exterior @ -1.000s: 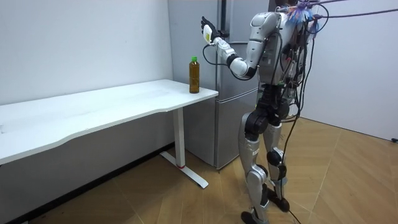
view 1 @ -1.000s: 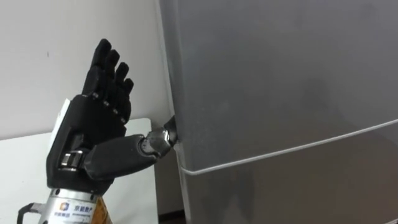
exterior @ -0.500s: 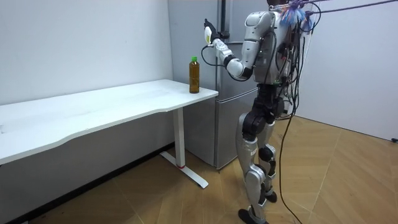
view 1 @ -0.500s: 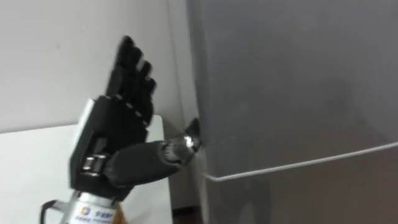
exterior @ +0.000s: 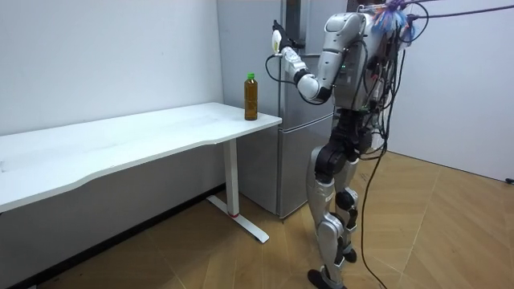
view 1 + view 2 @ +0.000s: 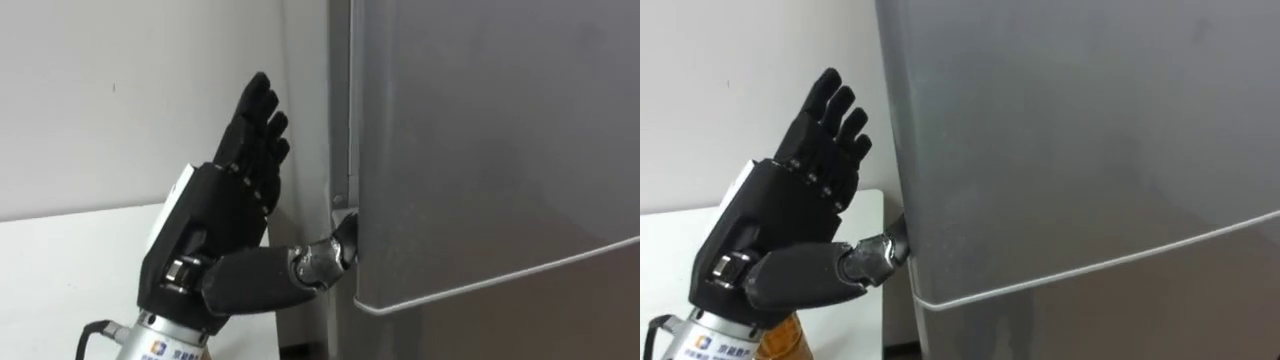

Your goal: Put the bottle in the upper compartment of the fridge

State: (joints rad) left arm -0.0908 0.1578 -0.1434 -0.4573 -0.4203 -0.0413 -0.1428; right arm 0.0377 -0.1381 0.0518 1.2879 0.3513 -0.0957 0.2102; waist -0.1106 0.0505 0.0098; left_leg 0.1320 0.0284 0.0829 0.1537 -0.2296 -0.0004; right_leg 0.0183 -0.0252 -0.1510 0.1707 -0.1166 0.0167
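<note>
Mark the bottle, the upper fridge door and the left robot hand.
bottle point(image 5: 250, 98): room view, on its amber body.
upper fridge door point(image 6: 480, 140): left eye view, on the bare grey front.
left robot hand point(image 6: 205, 222): left eye view, on the back of the hand.

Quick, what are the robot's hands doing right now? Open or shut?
Left hand: open, fingers straight, thumb at the fridge door edge.
Right hand: cannot be told.
</note>
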